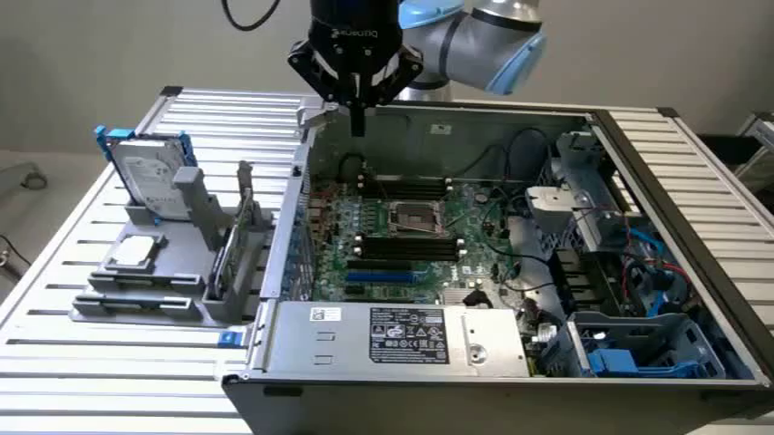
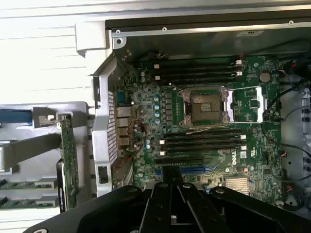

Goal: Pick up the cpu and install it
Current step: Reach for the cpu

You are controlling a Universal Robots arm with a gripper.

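Exterior view: high, off arm (image 1: 484, 36), looks down across slatted counter (image 1: 72, 362) into open computer case (image 1: 677, 208), middle distance. Wrist view: mounted behind pincer (image 2: 171, 194), faces straight down into case, close. Shared: motherboard (image 1: 484, 237) (image 2: 146, 104), dark square socket (image 1: 411, 216) (image 2: 204, 104), case wall (image 1: 294, 227) (image 2: 104, 141) nearest grey rack (image 1: 181, 272).

Open computer case (image 1: 484, 131) centre-right on slatted desk (image 1: 72, 362); motherboard (image 1: 411, 245) inside; hard drive (image 1: 151, 177) upright in blue bracket, upper left of frame; labelled power supply (image 1: 400, 333) bottom centre.

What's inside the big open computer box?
A green motherboard with a square metal-framed socket and long black slots. The grey labelled box covers the board's near edge, so what lies under it is hidden.
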